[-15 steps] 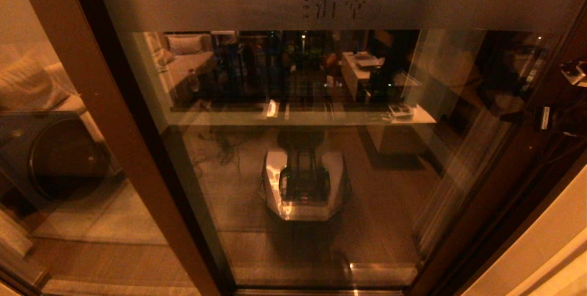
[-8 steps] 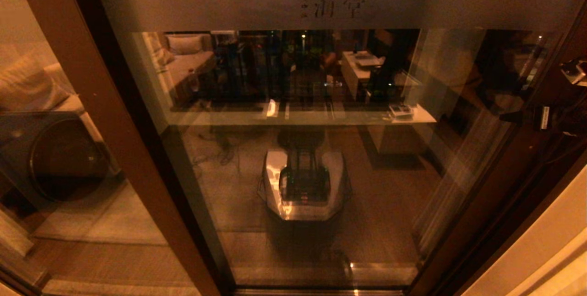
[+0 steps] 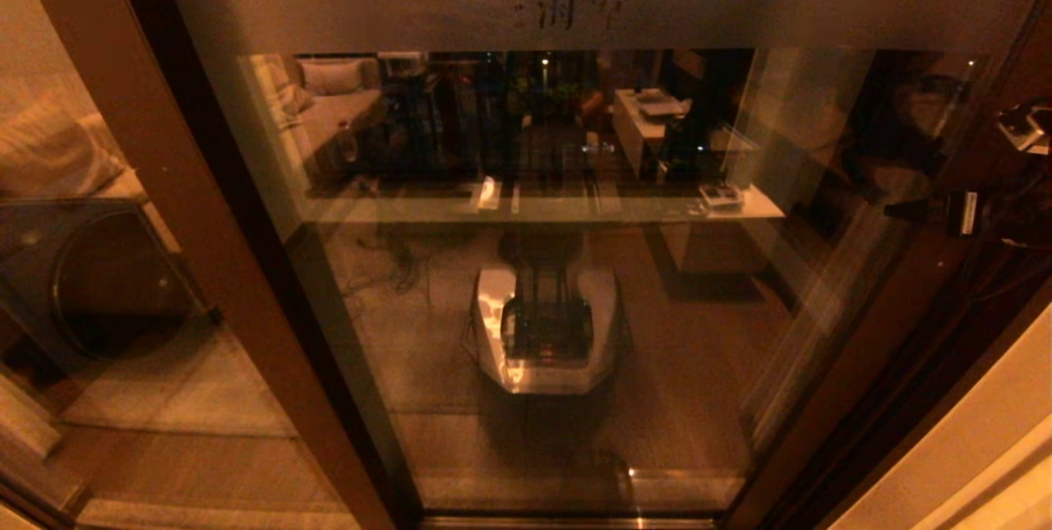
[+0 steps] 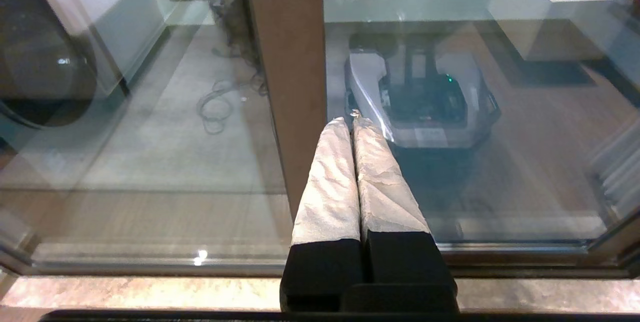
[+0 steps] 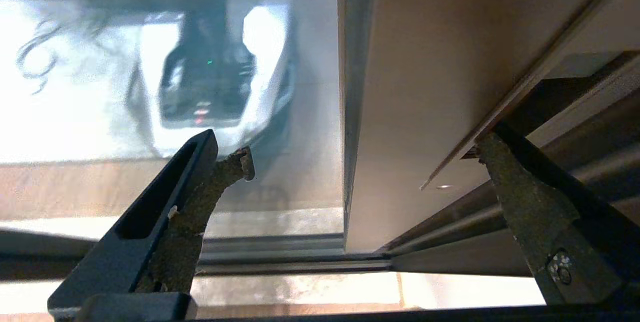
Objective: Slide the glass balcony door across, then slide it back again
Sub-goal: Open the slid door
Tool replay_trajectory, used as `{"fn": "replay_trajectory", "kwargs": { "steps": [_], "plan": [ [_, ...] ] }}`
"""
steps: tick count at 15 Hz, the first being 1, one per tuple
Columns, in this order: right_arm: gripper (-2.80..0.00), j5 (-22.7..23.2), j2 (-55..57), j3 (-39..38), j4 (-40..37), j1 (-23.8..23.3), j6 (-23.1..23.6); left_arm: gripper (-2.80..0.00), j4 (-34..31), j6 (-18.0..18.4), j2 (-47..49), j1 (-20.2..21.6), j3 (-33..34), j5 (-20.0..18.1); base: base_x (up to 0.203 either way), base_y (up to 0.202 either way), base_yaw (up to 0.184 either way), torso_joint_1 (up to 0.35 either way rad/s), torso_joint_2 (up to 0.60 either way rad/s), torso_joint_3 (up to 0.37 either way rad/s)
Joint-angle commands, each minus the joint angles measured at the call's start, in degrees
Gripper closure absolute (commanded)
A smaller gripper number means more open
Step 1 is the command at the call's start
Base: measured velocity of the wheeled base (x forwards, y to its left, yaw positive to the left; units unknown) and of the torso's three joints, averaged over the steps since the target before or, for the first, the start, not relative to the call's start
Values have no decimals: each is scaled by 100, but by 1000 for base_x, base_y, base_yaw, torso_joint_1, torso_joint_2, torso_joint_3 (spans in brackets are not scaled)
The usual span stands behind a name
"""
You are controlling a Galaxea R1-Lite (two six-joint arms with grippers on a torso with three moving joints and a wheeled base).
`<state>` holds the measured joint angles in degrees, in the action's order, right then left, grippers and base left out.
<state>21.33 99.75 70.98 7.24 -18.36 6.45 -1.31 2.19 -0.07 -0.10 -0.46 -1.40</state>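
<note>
The right gripper (image 5: 360,162) is standing wide open, its two fingers straddling the right-hand stile of the glass balcony door (image 3: 542,267), gripping nothing; one finger (image 5: 505,172) is touching the stile's outer edge. In the head view this gripper is sitting at about 3 o'clock, the door filling the centre. The left gripper (image 4: 354,120) is resting shut and empty, parked low. The panel is likely handling as heavy, stiff, slick and breakable; the framed stile is the judged place to push.

Glossy, reflective glass was seen in the balcony door (image 3: 542,283), with a matt frosted band (image 3: 740,8) and a smooth, brown, satin-finished frame (image 5: 425,87).
</note>
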Motion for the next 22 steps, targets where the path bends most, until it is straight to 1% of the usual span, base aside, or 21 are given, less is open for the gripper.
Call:
{"fn": "replay_trajectory", "kwargs": {
  "steps": [1, 5, 7, 9, 15, 17, 18, 19, 22],
  "plan": [
    [-280, 4, -140, -71, -12, -1, 14, 0, -1, 0, 7, 1, 2, 0, 0, 0, 0, 0, 0, 0],
    [-280, 2, -297, -187, -17, 156, 14, 0, -1, 0, 7, 1, 2, 0, 0, 0, 0, 0, 0, 0],
    [-280, 2, -443, -369, -18, 328, 14, 0, -1, 0, 7, 1, -4, 0, 0, 0, 0, 0, 0, 0],
    [-280, 2, -588, -581, -12, 390, 16, 0, -1, 0, 7, 1, 2, 0, 0, 0, 0, 0, 0, 0],
    [-280, 18, -1641, -1525, -12, 367, 16, 0, -1, 0, 7, 1, 2, 0, 0, 0, 0, 0, 0, 0],
    [-280, 12, -2025, -1721, -12, 300, 7, 0, -1, 0, 7, 1, -6, 2, 0, 0, 0, 0, 0, 0],
    [-54, 6, -2202, -1778, -16, 284, 6, 0, -1, 0, 7, 1, 2, 0, 0, 0, 0, 0, 0, 0],
    [0, -2, -2366, -1808, -34, 275, 6, 0, -1, 0, 7, 1, -6, 0, 0, 0, 0, 0, 0, 0],
    [0, 2, -2710, -1850, -159, 94, 14, 0, -1, 0, 7, 1, 2, 0, 0, 0, 0, 0, 0, 0]
  ]
}}
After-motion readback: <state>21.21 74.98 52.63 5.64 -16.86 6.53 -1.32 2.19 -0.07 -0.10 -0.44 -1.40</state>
